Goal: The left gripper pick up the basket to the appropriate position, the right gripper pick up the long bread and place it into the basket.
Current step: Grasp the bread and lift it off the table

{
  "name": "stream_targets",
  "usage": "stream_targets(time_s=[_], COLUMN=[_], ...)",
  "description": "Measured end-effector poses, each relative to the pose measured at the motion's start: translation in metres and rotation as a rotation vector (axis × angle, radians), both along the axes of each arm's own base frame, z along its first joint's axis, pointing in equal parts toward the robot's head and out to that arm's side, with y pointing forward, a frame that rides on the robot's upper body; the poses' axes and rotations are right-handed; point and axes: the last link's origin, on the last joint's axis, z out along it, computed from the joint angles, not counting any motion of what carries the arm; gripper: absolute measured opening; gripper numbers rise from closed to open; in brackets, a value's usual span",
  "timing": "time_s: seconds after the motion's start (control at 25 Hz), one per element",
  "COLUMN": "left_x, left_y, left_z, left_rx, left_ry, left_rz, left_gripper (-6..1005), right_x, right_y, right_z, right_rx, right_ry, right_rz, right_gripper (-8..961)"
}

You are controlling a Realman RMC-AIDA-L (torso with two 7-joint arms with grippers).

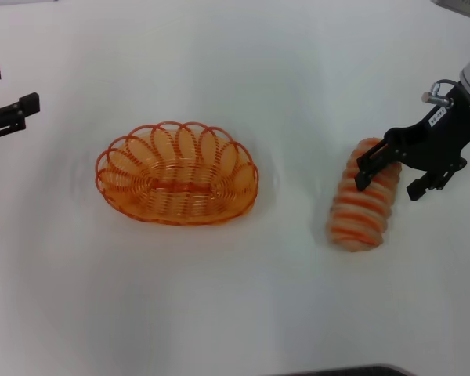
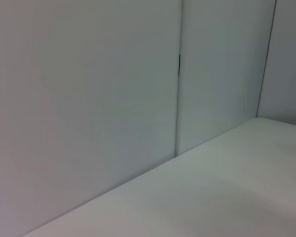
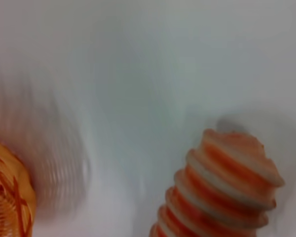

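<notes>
The orange wire basket [image 1: 177, 174] stands on the white table, left of centre, with nothing in it. The long bread [image 1: 364, 205], striped cream and orange-brown, lies on the table to its right, its long axis pointing away from me. My right gripper [image 1: 388, 186] is open and hovers over the far half of the bread, one finger above it, the other off its right side, not closed on it. The right wrist view shows the bread [image 3: 222, 192] close up and a blurred edge of the basket [image 3: 7, 197]. My left gripper [image 1: 19, 86] is open at the far left edge, well apart from the basket.
The white table [image 1: 235, 313] spreads around both objects. A dark edge [image 1: 345, 370] shows at the bottom of the head view. The left wrist view shows only a pale wall panel [image 2: 89, 98] and the table surface [image 2: 227, 187].
</notes>
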Motion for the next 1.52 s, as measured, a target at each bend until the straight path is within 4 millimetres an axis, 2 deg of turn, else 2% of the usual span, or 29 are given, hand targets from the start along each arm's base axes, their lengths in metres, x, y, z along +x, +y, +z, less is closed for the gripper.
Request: stream_targets(time_s=[1.52], left_x=[0.0004], left_y=[0.0010], left_z=[-0.0044], left_rx=[-0.009], left_ry=[-0.007], left_rz=[-0.005], left_gripper=[787], right_x=[0.0068], right_y=[0.0100], right_z=[-0.0085], right_rx=[0.072], right_ry=[0.017], right_rz=[-0.011], right_gripper=[833])
